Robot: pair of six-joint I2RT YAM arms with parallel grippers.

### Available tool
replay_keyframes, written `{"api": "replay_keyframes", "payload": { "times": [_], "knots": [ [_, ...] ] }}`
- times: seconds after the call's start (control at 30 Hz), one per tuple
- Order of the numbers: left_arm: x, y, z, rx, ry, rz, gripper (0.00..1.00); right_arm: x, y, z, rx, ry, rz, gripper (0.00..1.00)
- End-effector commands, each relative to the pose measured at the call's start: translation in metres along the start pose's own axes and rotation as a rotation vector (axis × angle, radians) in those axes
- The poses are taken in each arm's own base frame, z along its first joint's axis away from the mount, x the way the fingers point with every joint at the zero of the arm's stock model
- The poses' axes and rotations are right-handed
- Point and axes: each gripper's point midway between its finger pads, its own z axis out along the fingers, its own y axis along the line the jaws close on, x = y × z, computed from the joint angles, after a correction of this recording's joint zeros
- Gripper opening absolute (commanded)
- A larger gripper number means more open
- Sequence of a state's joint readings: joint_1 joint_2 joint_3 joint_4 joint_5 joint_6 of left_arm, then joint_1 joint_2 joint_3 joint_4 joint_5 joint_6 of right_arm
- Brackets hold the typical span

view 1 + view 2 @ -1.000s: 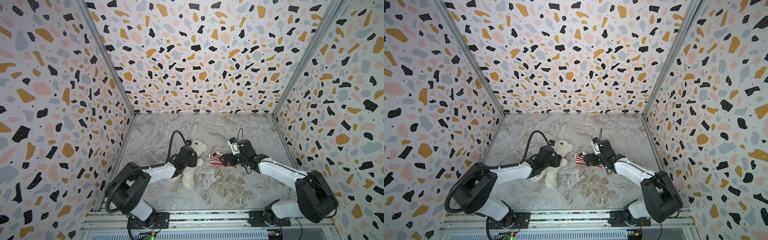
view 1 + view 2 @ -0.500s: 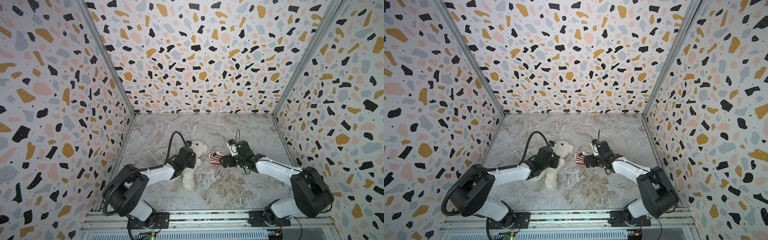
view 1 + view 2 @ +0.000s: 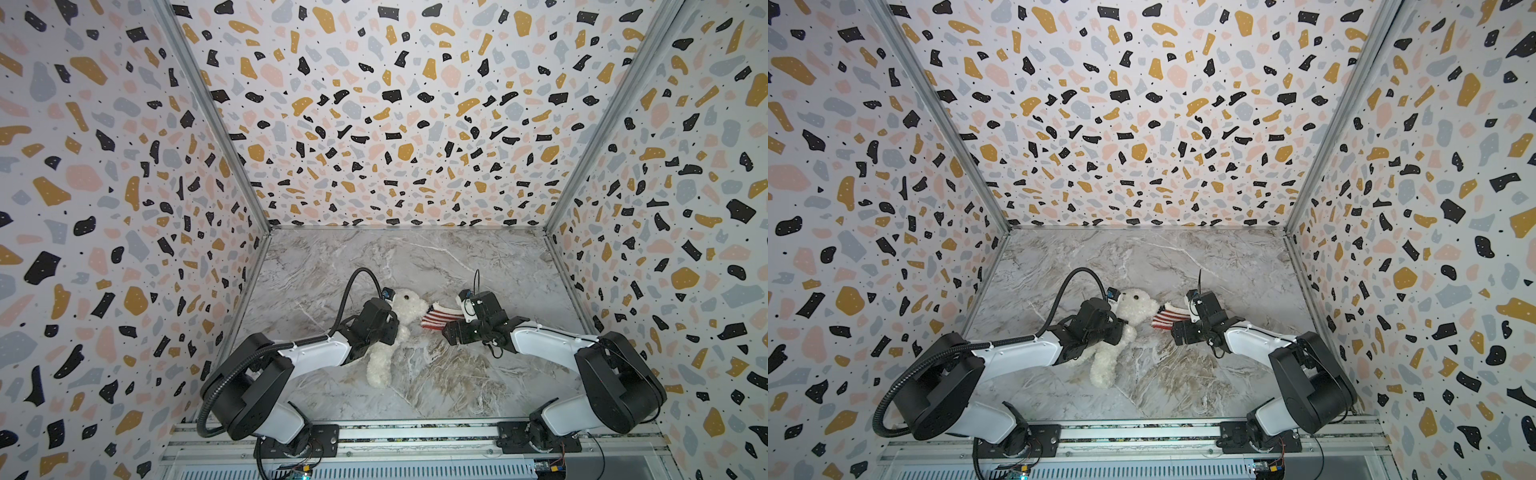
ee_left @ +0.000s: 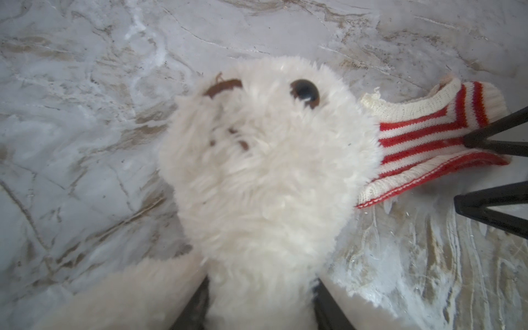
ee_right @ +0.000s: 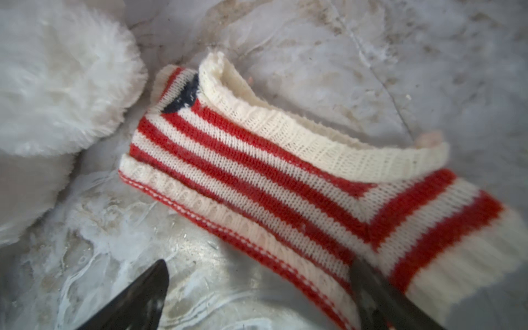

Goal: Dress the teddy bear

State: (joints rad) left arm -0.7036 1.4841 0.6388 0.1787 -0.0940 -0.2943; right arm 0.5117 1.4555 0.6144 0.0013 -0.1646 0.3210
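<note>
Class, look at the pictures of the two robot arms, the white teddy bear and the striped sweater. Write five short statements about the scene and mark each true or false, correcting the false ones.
1. The teddy bear wears the striped sweater. False: the sweater lies on the marble table beside the bear's head.
2. The left gripper has a finger on each side of the bear. True.
3. The right gripper is open. True.
4. The sweater is blue and green. False: it has red and cream stripes, with a navy patch.
5. The bear stands upright. False: it lies on the table.
</note>
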Motion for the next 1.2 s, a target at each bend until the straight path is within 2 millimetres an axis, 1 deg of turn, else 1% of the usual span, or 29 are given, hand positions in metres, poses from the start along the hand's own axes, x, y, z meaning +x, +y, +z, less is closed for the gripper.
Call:
{"api": "replay_keyframes", "payload": {
  "times": [0.0,0.1,0.2,0.33,0.4,0.5,0.6,0.7,0.8,0.93,1.0,1.17],
  "knots": [
    [0.010,0.007,-0.001,-0.042,0.030,0.020,0.46,0.002,0.009,-0.002,-0.026,-0.012,0.012,1.00],
    [0.009,0.008,-0.004,-0.042,0.017,0.003,0.48,0.009,0.015,0.002,-0.045,-0.001,0.015,1.00],
    [0.010,0.009,-0.007,-0.047,0.013,-0.006,0.48,0.014,0.022,0.002,-0.061,0.004,0.020,0.98],
    [0.009,0.015,-0.010,-0.077,0.000,-0.009,0.41,0.016,0.031,-0.002,-0.081,-0.009,0.027,0.92],
    [0.008,0.017,-0.010,-0.089,-0.007,-0.010,0.37,0.015,0.036,-0.005,-0.094,-0.017,0.024,0.91],
    [0.002,0.018,-0.012,-0.098,-0.022,-0.014,0.31,0.009,0.038,-0.011,-0.093,-0.035,0.016,0.91],
    [-0.005,0.022,-0.017,-0.120,-0.046,-0.021,0.23,-0.004,0.038,-0.016,-0.068,-0.056,-0.015,0.90],
    [-0.009,0.026,-0.023,-0.140,-0.065,-0.026,0.18,-0.015,0.035,-0.016,-0.038,-0.057,-0.056,0.88],
    [-0.010,0.027,-0.029,-0.142,-0.075,-0.032,0.15,-0.024,0.034,-0.013,-0.031,-0.037,-0.099,0.85],
    [-0.012,0.033,-0.038,-0.168,-0.098,-0.055,0.13,-0.037,0.038,-0.008,-0.032,-0.016,-0.169,0.77],
    [-0.015,0.035,-0.043,-0.173,-0.114,-0.067,0.12,-0.039,0.040,-0.003,-0.039,0.010,-0.205,0.74],
    [-0.026,0.031,-0.057,-0.143,-0.153,-0.086,0.11,-0.037,0.050,0.006,-0.089,0.059,-0.270,0.68]
  ]
}}
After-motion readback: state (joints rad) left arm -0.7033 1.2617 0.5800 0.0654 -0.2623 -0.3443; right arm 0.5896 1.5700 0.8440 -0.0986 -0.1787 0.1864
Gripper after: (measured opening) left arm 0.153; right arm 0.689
